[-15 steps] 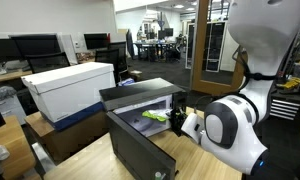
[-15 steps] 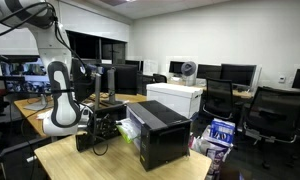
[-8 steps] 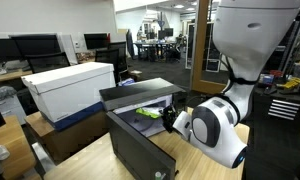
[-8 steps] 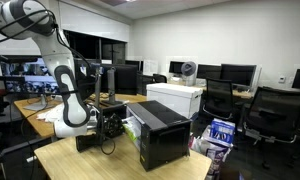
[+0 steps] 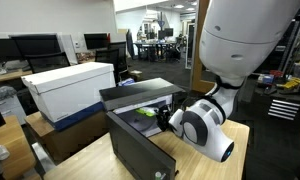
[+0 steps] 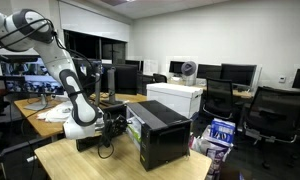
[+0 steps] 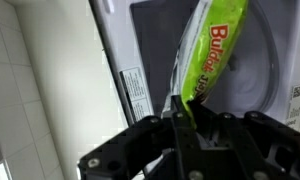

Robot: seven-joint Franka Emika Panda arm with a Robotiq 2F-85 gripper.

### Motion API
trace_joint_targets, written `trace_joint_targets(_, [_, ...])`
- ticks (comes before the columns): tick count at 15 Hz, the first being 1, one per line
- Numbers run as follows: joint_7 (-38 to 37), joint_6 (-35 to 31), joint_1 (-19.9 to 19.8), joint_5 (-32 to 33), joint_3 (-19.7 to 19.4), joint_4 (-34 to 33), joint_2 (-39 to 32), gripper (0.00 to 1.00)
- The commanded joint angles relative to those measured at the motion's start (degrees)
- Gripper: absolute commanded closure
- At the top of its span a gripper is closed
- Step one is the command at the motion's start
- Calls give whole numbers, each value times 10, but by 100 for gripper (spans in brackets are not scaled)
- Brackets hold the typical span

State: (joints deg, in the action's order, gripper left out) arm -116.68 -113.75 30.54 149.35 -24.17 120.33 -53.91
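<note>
**Grip state.** The gripper (image 7: pixel 182 108) has its jaws pressed together on one end of the green packet (image 7: pixel 216 45). Only a thin strip of film is pinched, and the rest extends free beyond the fingertips.

**Location.** In an exterior view the packet (image 5: pixel 148 112) sits in the cavity mouth of the black microwave (image 5: pixel 140 94), behind the open door (image 5: pixel 140 150). Whether it touches the cavity floor is not clear from these views.

**Procedure.**
1. Hold the pinch firm, because the grip is narrow.
2. Move the wrist straight along the cavity axis and level with it.
3. Stay clear of the roof, the side walls and the door edge.
4. Do not twist, because the film is likely to slip or tear.
</note>
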Motion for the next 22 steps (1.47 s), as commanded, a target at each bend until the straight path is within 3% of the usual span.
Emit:
trace_joint_targets(1, [-91, -10, 4, 0, -26, -29, -25, 98])
trace_joint_targets(6, [-196, -67, -15, 0, -32, -61, -29, 98])
trace_joint_targets(9, [-205, -88, -4, 0, -48, -80, -57, 98])
trace_joint_targets(19, [-113, 16, -1, -18, -48, -122, -139, 98])
trace_joint_targets(21, [-81, 10, 3, -30, -47, -129, -137, 98])
trace_joint_targets(22, [0, 46, -79, 13, 29, -120, -89, 98])
